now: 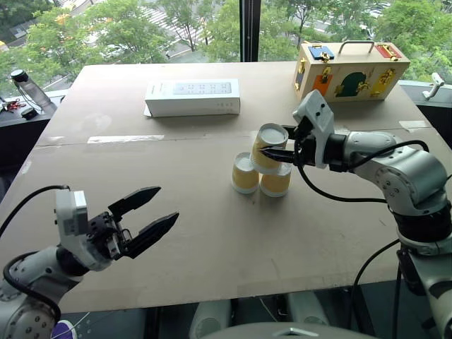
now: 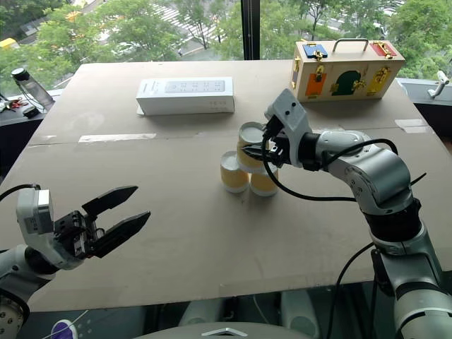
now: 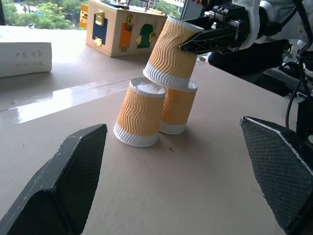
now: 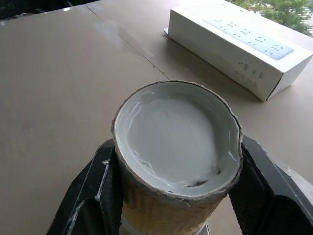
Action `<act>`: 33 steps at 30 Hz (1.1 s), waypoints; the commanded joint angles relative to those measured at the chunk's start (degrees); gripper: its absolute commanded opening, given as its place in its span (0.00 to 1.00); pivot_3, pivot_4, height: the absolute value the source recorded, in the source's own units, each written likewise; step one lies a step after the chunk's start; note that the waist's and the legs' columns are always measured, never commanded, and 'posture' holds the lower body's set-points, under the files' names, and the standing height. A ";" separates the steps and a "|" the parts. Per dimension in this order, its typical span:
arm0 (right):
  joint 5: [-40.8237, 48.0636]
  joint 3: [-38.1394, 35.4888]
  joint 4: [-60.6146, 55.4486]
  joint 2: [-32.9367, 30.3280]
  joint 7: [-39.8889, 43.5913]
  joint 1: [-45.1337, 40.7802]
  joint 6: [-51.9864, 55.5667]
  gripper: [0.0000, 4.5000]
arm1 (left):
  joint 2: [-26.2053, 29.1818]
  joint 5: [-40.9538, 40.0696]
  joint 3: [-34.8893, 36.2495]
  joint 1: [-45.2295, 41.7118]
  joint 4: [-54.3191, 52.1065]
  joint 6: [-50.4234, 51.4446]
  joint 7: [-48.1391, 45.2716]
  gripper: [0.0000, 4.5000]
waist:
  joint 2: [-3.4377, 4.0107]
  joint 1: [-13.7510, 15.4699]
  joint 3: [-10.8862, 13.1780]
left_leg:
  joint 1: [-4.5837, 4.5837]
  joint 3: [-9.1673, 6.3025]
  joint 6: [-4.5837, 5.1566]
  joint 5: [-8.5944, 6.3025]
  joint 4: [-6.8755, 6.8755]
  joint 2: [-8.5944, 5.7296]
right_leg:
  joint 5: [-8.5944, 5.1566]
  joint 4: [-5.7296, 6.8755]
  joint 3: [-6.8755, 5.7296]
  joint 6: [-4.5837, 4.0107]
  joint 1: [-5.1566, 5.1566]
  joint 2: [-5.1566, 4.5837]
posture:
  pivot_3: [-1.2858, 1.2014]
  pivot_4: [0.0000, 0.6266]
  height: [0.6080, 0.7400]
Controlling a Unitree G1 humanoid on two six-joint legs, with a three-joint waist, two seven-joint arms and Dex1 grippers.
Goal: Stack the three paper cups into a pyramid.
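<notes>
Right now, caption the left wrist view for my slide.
Right gripper sets the tilted top cup onto two upside-down base cups.

Place: you're at an indoor test bench, likely a lab | Evidence: bare tan board tabletop (image 1: 212, 233) against a tall glass window (image 1: 176, 28), treetops and street far below, upper floor

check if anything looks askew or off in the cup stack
The top cup sits tilted, leaning instead of resting flat across the two lower cups. The right gripper is opening around it, its fingers on the sides. The two lower cups stand upside down, touching.
</notes>
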 commanded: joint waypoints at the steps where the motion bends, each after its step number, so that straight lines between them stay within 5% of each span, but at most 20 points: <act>1: -0.43 -0.05 -1.23 -0.85 1.39 0.49 -0.48 0.82 | 1.24 -3.21 2.27 -0.30 -1.30 -0.10 -1.33 1.00 | 0.00 0.01 0.00 | 0.00 0.00 0.00 0.00 0.00 0.00 | 0.00 0.00 0.00 0.00 0.00 0.00 | 0.52 0.24 1.00; 3: -0.69 -0.05 -1.32 -1.18 1.91 0.75 -0.55 0.99 | 2.13 -4.15 3.15 -0.68 -0.66 0.32 -1.89 1.00 | 0.00 0.04 0.00 | 0.00 0.00 0.00 0.00 0.00 0.00 | 0.00 0.00 0.00 0.00 0.00 0.00 | 0.52 0.24 1.00; 11: 0.11 -3.66 -3.34 -3.35 3.95 1.54 -2.03 0.99 | 2.79 -7.53 4.22 -2.55 -0.22 1.59 -0.89 1.00 | 0.03 0.08 0.02 | -0.01 0.00 0.00 0.00 0.00 0.00 | 0.00 -0.01 0.00 0.00 -0.01 0.01 | 0.52 0.24 1.00; 19: 4.73 -13.07 -7.31 -11.75 12.24 11.01 -6.62 0.99 | 1.43 -13.26 3.98 -6.60 1.25 3.74 5.22 1.00 | 0.00 0.41 0.02 | -0.04 0.00 0.03 -0.02 0.00 0.00 | 0.00 -0.10 -0.02 0.02 0.04 0.00 | 0.52 0.24 1.00; 33: 2.24 -36.53 -9.19 -14.14 18.67 55.74 -22.85 0.99 | 1.31 8.20 -1.68 -2.47 10.48 0.12 10.50 1.00 | -0.10 1.46 -0.05 | 0.08 0.15 0.08 -0.04 0.02 0.03 | -0.02 -0.18 0.04 0.07 0.13 0.14 | 0.52 0.24 1.00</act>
